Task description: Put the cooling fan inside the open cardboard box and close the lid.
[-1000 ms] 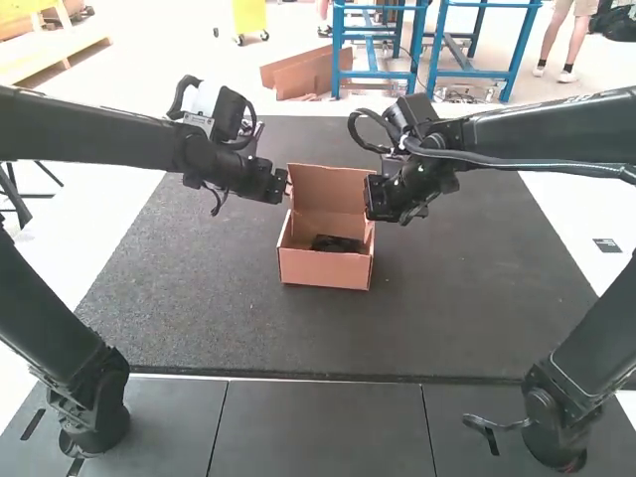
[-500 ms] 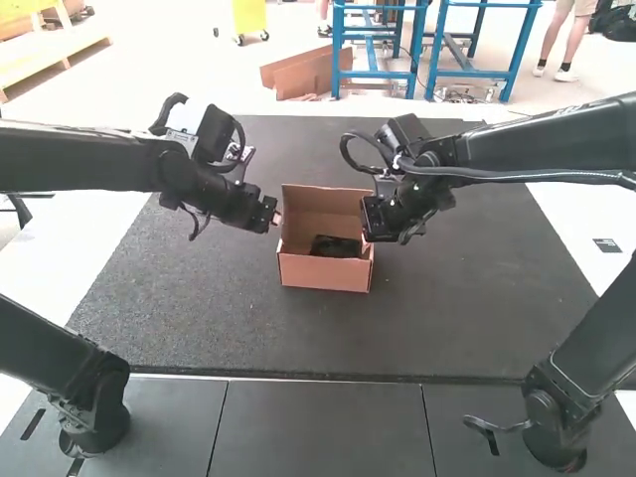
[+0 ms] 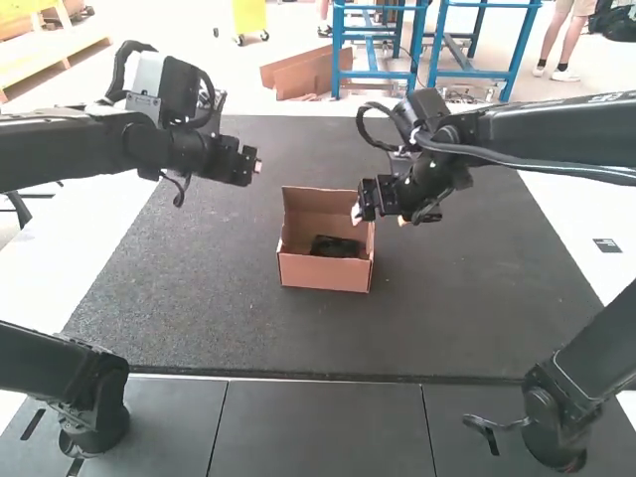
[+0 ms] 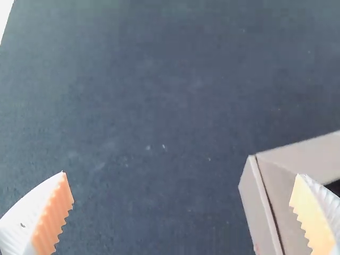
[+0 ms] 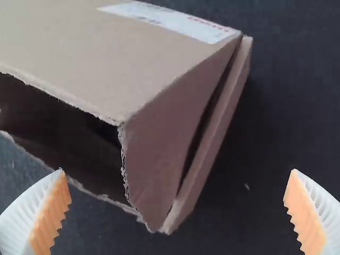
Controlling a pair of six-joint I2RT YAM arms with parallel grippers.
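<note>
Since the cooling fan already lies as a dark shape on the floor of the cardboard box, what is left to handle is the lid, which stands up from the box's far wall. The box sits in the middle of the black mat on the bench. Its thin board looks light and stiff, but it will likely crease along the fold and dent if pinched hard, and the whole box may slide on the mat under a push. The right hand is at the lid's right edge, fingers spread wide, with a folded side flap between them in its wrist view; whether it touches the card I cannot tell. The left hand hovers up and to the left, well apart from the box, also spread and carrying nothing. A flat press on the lid's far face near its free top edge seems wiser than gripping, with the other hand steadying a side wall.
</note>
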